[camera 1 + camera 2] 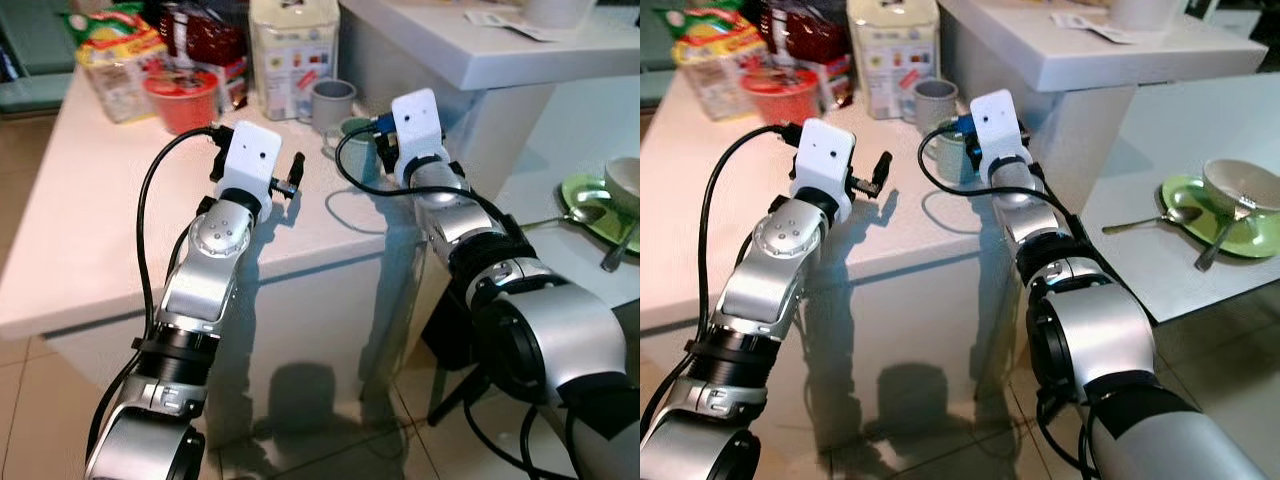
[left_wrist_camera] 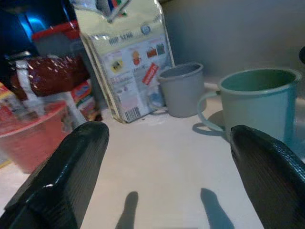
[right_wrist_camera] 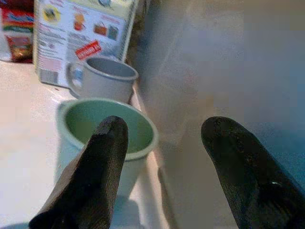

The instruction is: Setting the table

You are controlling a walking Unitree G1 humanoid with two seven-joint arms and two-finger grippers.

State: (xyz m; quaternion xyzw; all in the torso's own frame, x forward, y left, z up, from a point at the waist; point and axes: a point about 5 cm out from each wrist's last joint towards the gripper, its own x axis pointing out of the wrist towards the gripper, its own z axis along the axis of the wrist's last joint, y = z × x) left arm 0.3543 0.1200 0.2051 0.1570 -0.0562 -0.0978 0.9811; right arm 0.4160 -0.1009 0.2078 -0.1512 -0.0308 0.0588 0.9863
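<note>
- Right gripper (image 3: 162, 157): fingers spread wide, empty, just right of the green mug (image 3: 107, 138); grey mug (image 3: 102, 78) behind.
- Left gripper (image 2: 169, 176): fingers wide apart, empty, over the surface (image 1: 90, 230).
- Right eye view adds a green plate (image 1: 1200, 215).

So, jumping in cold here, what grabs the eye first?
Both silver arms stretch over the white counter: the right gripper, open, hangs just right of the green mug beside the grey mug, and the left gripper is open nearby. Off right, a bowl sits on a green plate with a spoon.
</note>
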